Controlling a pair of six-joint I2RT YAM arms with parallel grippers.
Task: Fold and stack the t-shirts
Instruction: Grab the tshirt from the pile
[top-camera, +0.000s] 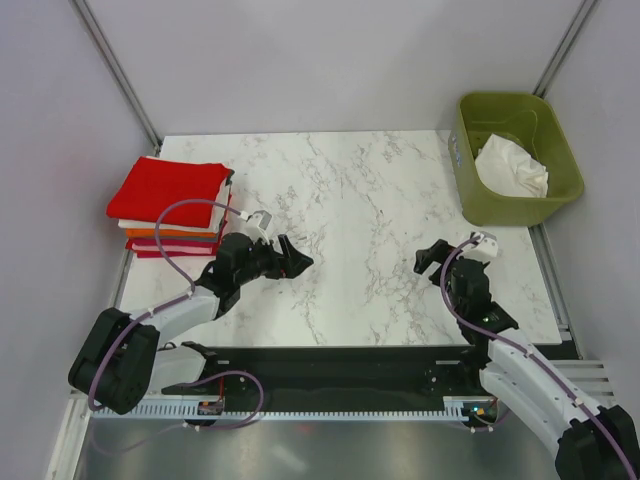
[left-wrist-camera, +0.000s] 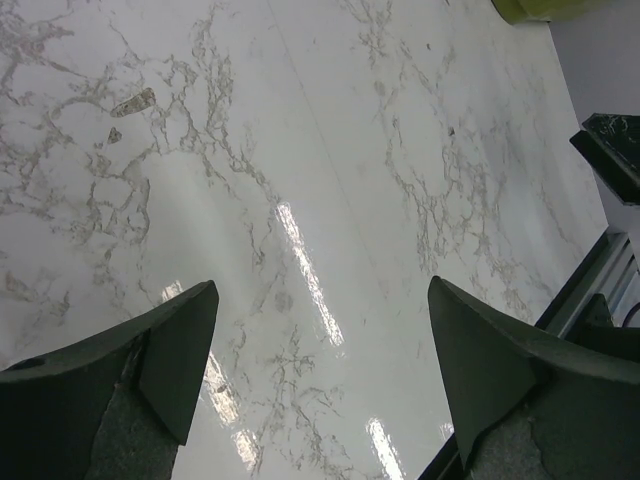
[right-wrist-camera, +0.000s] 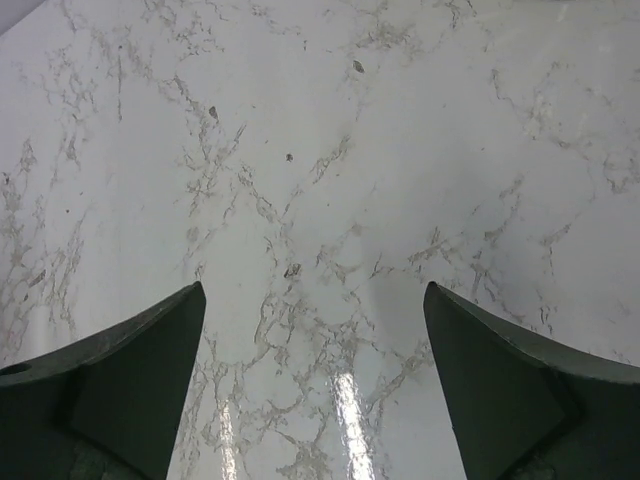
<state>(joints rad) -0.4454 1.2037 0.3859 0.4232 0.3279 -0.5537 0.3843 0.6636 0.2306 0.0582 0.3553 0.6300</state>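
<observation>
A stack of folded t-shirts (top-camera: 170, 205) lies at the table's left edge, a red one (top-camera: 168, 188) on top, with orange, white and pink-red layers under it. A crumpled white t-shirt (top-camera: 512, 167) lies in the olive-green basket (top-camera: 473, 203) at the back right. My left gripper (top-camera: 293, 262) is open and empty, low over bare marble just right of the stack; it shows the same in the left wrist view (left-wrist-camera: 320, 350). My right gripper (top-camera: 430, 257) is open and empty over bare marble at the right, in front of the basket, as in the right wrist view (right-wrist-camera: 312, 350).
The marble table (top-camera: 350, 220) spreads between the two grippers. Grey walls and metal posts close in the back and sides. A black rail (top-camera: 330, 360) with cables runs along the near edge. The basket's corner (left-wrist-camera: 525, 8) and the right arm (left-wrist-camera: 612, 150) show in the left wrist view.
</observation>
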